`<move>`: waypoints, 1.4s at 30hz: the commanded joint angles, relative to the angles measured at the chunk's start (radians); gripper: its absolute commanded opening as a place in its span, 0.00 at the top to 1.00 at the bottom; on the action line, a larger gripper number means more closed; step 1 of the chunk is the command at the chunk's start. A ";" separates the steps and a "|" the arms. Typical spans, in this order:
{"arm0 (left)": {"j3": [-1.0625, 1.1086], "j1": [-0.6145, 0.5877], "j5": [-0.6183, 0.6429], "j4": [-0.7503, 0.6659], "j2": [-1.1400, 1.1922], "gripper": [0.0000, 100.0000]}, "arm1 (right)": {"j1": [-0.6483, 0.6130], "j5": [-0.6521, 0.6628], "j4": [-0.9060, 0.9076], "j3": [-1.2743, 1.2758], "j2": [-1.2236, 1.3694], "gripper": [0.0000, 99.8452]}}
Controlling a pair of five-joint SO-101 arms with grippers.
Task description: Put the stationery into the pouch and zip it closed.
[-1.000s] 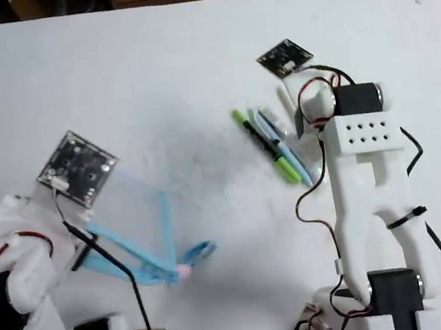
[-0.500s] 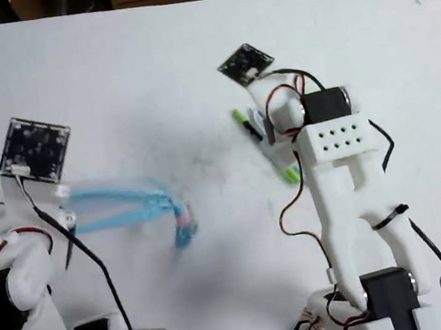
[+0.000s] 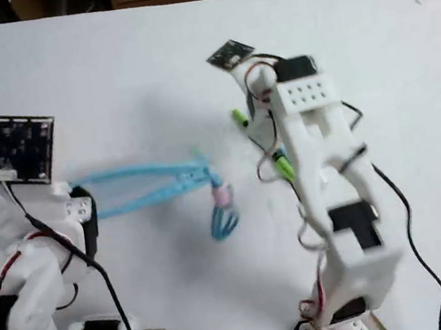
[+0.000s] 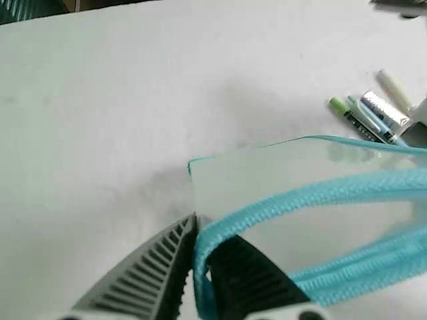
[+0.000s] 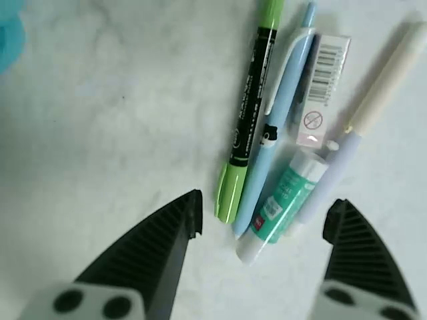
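A clear pouch [image 3: 145, 184] with a blue zipper is held up at the middle left of the table. Its tassel pull [image 3: 222, 212] hangs at the end nearest the pens. My left gripper [image 4: 195, 248] is shut on the pouch's zipper edge [image 4: 287, 200] at the far end. The stationery lies in a bundle: a green marker [image 5: 250, 120], a blue pen [image 5: 277, 127], a glue stick [image 5: 280, 200], a small boxed eraser [image 5: 321, 83] and a lilac pen [image 5: 373, 100]. My right gripper [image 5: 265, 207] hovers open just above the bundle, fingers either side of the marker and glue stick ends.
The right arm [image 3: 305, 120] covers most of the pens in the high view; only the green marker's ends [image 3: 238, 117] stick out. White table lies all around. Arm bases and cables sit along the near edge.
The left arm has moved the pouch, so its tassel end is now nearer the pens. The right arm has shifted left, over the stationery.
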 commanded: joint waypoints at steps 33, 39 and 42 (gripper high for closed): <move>-0.040 -0.090 -0.015 0.003 0.199 0.98 | -0.108 0.003 0.219 -1.082 0.969 0.99; -0.040 -0.090 -0.015 0.003 0.199 0.98 | -0.108 -0.003 0.222 -1.100 0.921 0.98; -0.025 -0.090 -0.015 0.003 0.194 0.98 | -0.108 -0.005 0.223 -1.099 0.845 0.98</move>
